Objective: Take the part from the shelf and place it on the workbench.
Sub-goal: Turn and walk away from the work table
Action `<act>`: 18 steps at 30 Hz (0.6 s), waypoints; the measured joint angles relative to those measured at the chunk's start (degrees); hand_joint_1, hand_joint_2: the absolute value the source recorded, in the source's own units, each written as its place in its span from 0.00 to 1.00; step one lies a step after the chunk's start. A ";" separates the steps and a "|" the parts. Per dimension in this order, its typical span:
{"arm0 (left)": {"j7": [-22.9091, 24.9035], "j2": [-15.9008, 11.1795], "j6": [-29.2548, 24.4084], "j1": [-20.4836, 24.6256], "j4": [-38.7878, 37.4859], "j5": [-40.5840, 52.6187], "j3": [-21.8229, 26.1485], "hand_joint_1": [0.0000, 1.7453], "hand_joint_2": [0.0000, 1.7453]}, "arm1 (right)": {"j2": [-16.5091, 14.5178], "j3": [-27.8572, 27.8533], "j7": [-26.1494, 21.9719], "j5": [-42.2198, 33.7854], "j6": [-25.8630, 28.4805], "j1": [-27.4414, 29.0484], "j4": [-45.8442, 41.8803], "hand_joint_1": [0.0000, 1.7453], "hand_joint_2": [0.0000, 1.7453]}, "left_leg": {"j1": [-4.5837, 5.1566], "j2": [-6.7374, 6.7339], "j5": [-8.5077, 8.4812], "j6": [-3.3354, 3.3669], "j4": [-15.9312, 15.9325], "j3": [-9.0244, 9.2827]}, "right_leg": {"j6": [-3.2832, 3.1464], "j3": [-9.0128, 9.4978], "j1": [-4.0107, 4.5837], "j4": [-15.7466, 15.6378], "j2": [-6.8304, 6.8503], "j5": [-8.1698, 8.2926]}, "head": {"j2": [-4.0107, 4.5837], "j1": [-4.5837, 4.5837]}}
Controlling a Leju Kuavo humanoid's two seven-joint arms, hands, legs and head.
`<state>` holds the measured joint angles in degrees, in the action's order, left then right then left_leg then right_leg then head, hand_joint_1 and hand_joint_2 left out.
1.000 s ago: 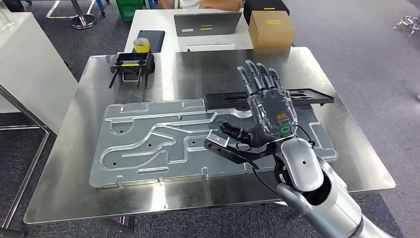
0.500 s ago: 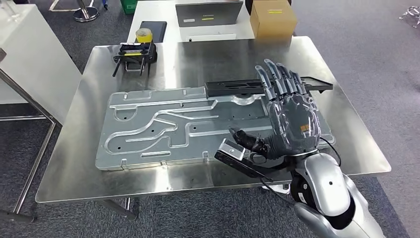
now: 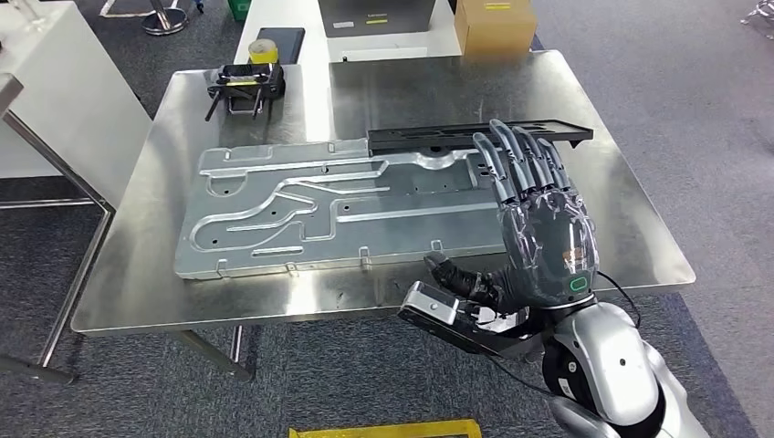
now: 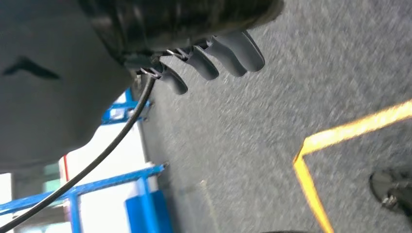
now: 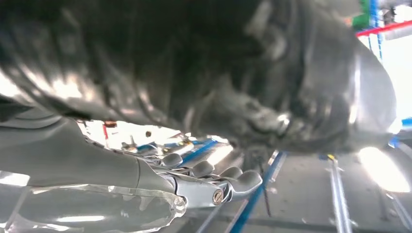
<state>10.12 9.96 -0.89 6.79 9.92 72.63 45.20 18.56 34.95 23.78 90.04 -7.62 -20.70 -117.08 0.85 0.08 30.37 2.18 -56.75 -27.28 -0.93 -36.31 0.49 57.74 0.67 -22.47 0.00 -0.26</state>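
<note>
A large silver machined plate (image 3: 319, 214) lies flat on the steel workbench (image 3: 146, 274). A long black slotted rail (image 3: 429, 137) lies along its far edge, reaching to the right. My right hand (image 3: 538, 228) is raised over the bench's front right part, fingers straight and spread, palm away from the camera, holding nothing. Its fingertips overlap the plate's right end and the rail in the picture. The right wrist view has those fingers (image 5: 214, 179) stretched out. My left hand (image 4: 214, 58) hangs over grey carpet with nothing in it.
A black tool with a yellow tape roll (image 3: 245, 82) sits at the bench's far left corner. Behind the bench a white table carries a cardboard box (image 3: 495, 26) and a laptop (image 3: 376, 15). A white shelf unit (image 3: 46, 100) stands left. Yellow floor tape (image 3: 383, 429) lies in front.
The whole picture has shifted: the camera has drawn back and the bench sits higher in the frame. My right hand has come back from over the plate toward the front right edge, still spread.
</note>
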 joint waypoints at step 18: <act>0.23 0.23 0.25 0.13 0.02 0.08 0.00 0.00 0.50 | 0.50 -0.43 -0.02 -0.01 0.06 1.49 -1.01 0.00 0.50 | -2.04 -0.24 -7.70 -2.92 -2.32 -9.96 | 3.74 5.89 -2.48 2.04 -1.26 -7.11 | 0.00 -0.35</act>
<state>10.35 10.19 -0.65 6.92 9.94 72.71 45.20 19.06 34.52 23.76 90.03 -7.56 -19.21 -118.09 -1.20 -0.16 22.68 -0.74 -59.07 -37.24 2.81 -30.42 -1.99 59.78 -0.59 -29.58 0.00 -0.61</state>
